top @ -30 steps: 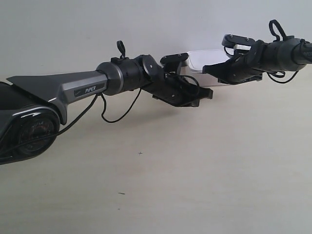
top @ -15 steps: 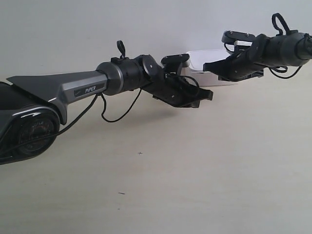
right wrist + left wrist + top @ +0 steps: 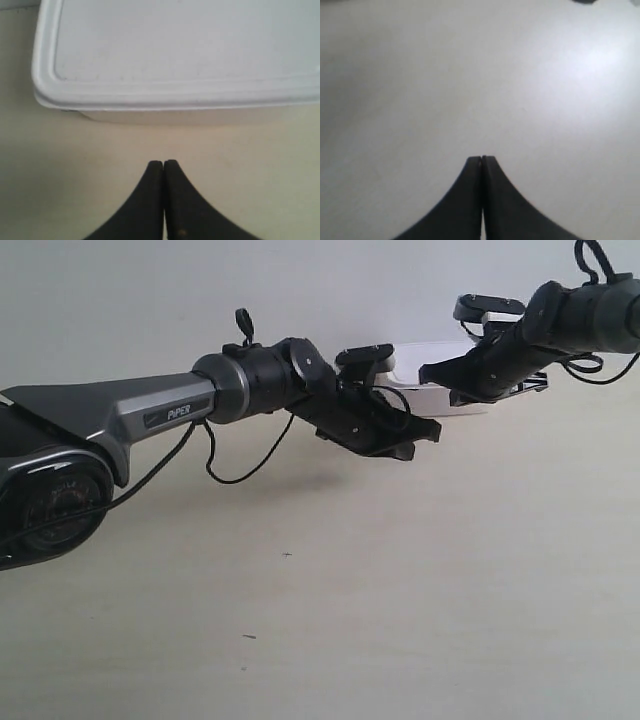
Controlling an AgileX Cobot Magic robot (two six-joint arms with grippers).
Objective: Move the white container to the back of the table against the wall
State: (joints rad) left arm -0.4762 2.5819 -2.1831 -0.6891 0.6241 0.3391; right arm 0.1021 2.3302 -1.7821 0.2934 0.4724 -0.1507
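Desk: pale cream wood-grain laminate, matte. One tiny dark speck lies in the near-middle and a short dark fleck nearer the camera.

Arm at the exterior view's left: grey angular cast shell, then a round dark wrist with a loose black cable looping beneath. It reaches across above the desk toward the far side. Arm at the exterior view's right: black, rounded and cabled, angled down toward the same far spot.

Left tool: two matte black curved fingers pressed together tip to tip with nothing between them. Ahead of it is a smooth, featureless pale surface; I cannot tell whether that is desk or wall.

Right tool: same black curved fingers, pressed together, gripping nothing. The tips are over bare desk, just short of the white container and apart from it.

White container: a low box of smooth white plastic with rounded corners and a flat lid with a raised rim. It stands at the far edge of the desk at the foot of the wall, partly hidden behind both arms in the exterior view. I cannot tell whether it touches the wall.

Wall: plain, off-white to pale grey, unmarked.
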